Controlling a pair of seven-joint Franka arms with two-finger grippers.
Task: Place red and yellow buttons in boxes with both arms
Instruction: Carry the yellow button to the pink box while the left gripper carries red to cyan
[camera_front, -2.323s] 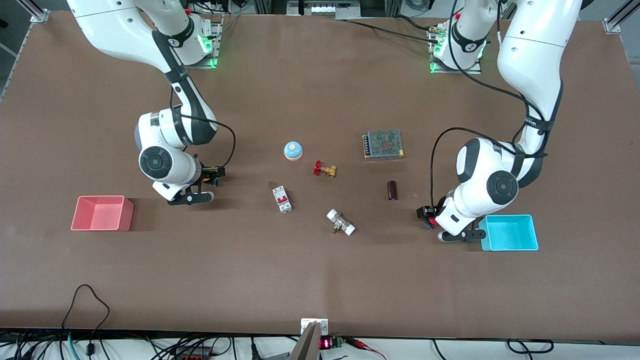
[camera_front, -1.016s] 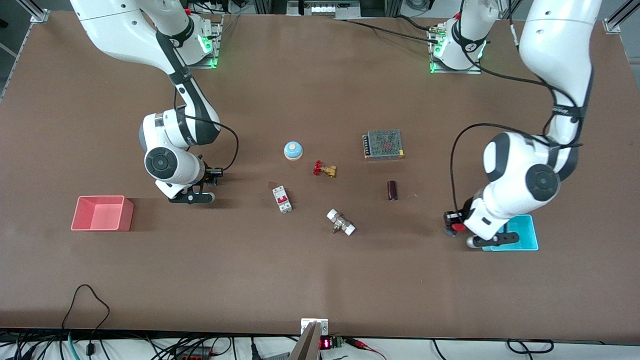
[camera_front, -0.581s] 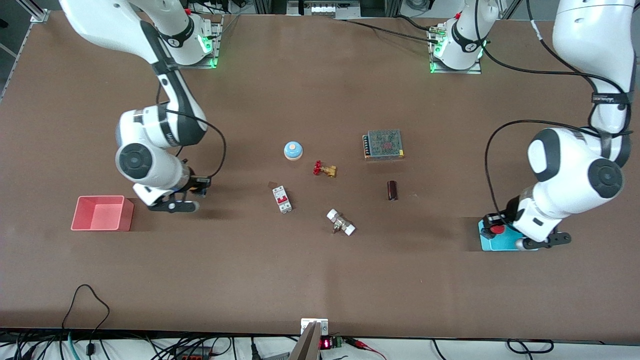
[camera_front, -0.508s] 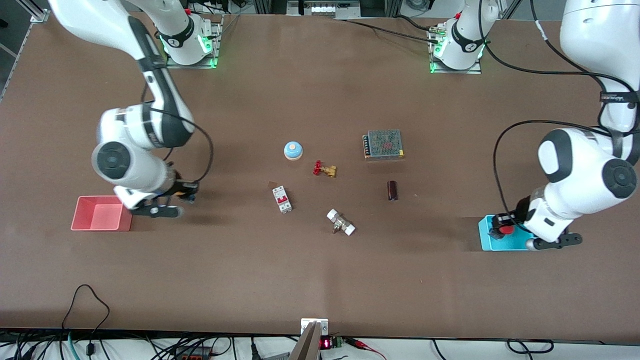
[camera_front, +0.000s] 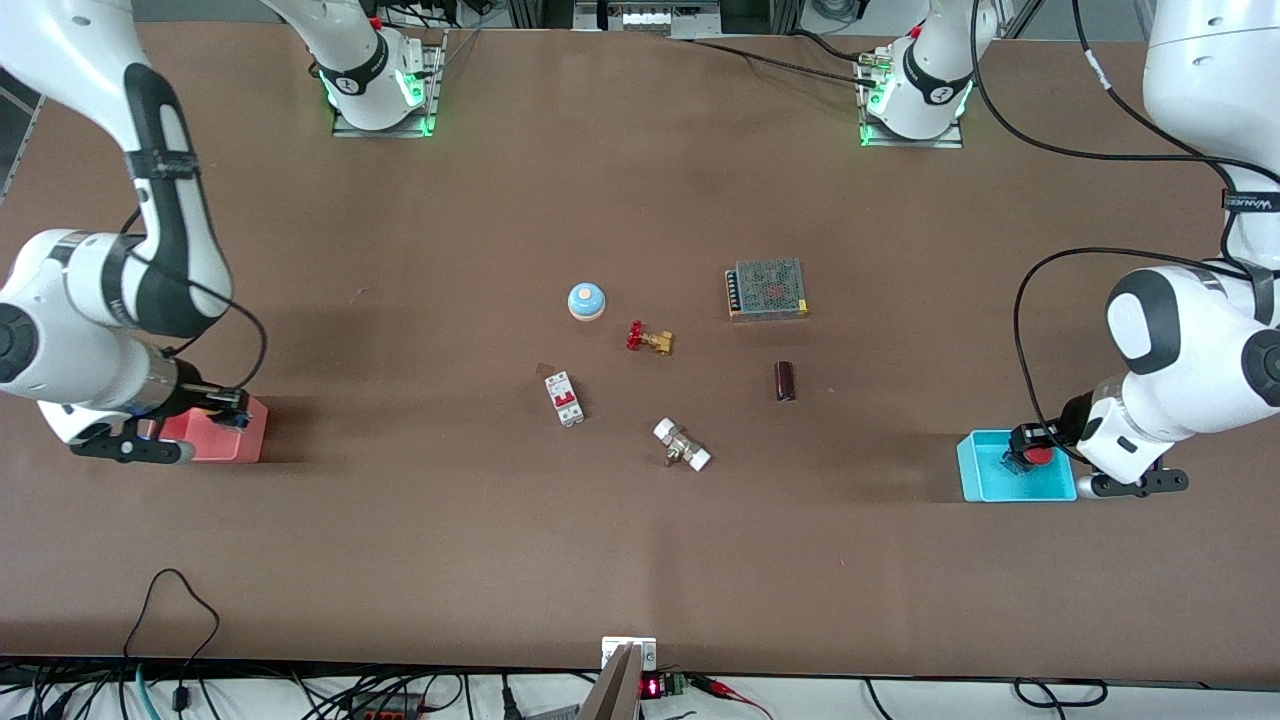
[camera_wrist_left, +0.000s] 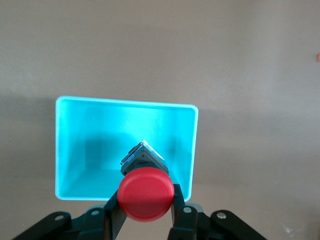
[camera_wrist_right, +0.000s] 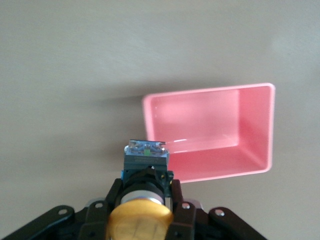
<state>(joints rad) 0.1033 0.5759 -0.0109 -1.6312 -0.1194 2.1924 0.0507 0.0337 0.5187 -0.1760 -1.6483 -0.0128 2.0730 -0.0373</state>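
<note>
Glossy plastic cyan bin (camera_wrist_left: 125, 107); matt brown table (camera_front: 640, 560), perhaps felt.

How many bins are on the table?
2: a cyan bin at the left arm's end, under the left pincer; a pink bin at the right arm's end, partly covered by the right pincer.

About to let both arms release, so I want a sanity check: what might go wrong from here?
The right gripper holds the yellow button over the pink box's edge, not its middle, so a drop may clip the wall. The left gripper holds the red button above the cyan box; it might bounce or tip.
</note>
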